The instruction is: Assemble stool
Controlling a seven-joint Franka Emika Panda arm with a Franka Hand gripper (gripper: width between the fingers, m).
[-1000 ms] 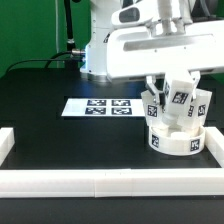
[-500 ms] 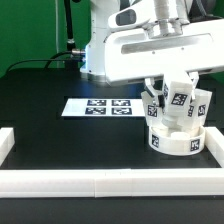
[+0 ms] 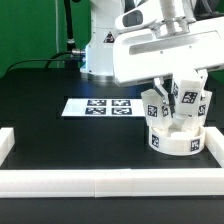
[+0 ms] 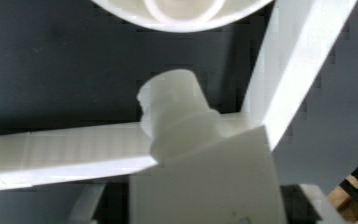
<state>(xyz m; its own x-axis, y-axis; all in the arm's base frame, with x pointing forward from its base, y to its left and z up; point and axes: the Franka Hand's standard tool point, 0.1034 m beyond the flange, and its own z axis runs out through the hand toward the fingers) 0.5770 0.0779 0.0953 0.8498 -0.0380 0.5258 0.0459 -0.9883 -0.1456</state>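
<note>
The round white seat (image 3: 176,140) lies on the black table at the exterior view's right, near the border bars' corner. Two white tagged legs stand up from it, one (image 3: 153,106) on the left and one (image 3: 204,102) on the right. My gripper (image 3: 185,84) is shut on a third leg (image 3: 186,97) and holds it tilted just above the seat, between the other two. In the wrist view the held leg (image 4: 197,140) fills the middle between my fingers (image 4: 78,205). The seat's rim (image 4: 179,10) lies beyond its tip. My gripper (image 4: 202,205) is partly hidden by the leg.
The marker board (image 3: 98,106) lies flat on the table left of the seat. White border bars run along the front (image 3: 100,182), the left (image 3: 5,143) and the right (image 3: 216,150). Their corner shows in the wrist view (image 4: 300,70). The robot base (image 3: 100,45) stands behind.
My arm and the held leg have shifted a little toward the exterior view's right. The seat and the two standing legs have not moved.
</note>
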